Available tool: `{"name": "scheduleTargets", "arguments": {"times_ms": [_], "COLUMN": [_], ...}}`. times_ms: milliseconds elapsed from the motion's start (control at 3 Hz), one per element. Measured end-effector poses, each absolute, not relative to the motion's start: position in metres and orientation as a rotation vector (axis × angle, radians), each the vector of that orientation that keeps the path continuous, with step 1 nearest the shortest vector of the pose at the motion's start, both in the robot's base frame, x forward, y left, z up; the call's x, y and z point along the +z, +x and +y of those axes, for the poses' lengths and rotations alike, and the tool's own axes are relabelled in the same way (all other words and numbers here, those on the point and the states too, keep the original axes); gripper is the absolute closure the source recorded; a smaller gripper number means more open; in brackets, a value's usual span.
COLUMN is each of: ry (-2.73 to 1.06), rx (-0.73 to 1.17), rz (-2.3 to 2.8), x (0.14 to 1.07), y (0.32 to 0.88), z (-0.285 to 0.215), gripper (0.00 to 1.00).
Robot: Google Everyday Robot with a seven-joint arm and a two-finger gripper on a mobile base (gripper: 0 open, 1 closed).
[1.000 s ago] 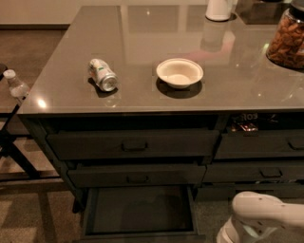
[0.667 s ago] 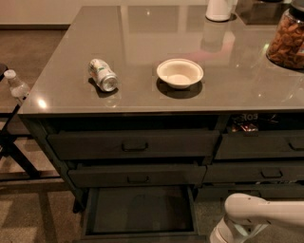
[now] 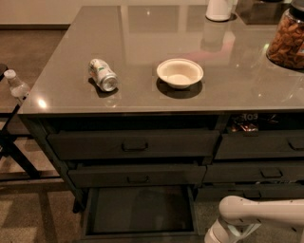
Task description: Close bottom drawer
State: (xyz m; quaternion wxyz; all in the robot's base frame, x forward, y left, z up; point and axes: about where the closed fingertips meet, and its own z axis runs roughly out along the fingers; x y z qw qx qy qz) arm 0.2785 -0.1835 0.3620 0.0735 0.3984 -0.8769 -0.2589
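The bottom drawer (image 3: 140,209) is pulled out at the foot of the cabinet, and its plain dark inside shows. Its front edge lies along the lower edge of the view, and its pull is hidden. My white arm (image 3: 256,211) reaches in from the lower right and bends down beside the drawer's right front corner. My gripper is below the edge of the view and does not show. Above the open drawer, two taller wide drawers (image 3: 133,144) (image 3: 137,174) are pushed in.
On the grey countertop (image 3: 142,28) lie a tipped can (image 3: 102,75) and a white bowl (image 3: 179,73). A snack jar (image 3: 287,40) and a white container (image 3: 219,8) stand at the back right. Narrower drawers (image 3: 261,144) are on the right. A bottle (image 3: 16,84) stands on a stand at left.
My arm has moved left, closer to the open drawer's right front corner. The drawer has not visibly moved.
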Motion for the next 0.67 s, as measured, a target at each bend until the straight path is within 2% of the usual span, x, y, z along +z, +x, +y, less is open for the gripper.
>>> {"name": "scheduleTargets", "arguments": {"times_ms": [333,667], "ry": [1.184,1.134], "rx": [-0.774,-0.749], "rz": [-2.644,-2.732], "x": [0.345,0.267], "y": [0.277,0.312], "z": [-0.182,-0.181], "gripper": [1.00,1.00]}}
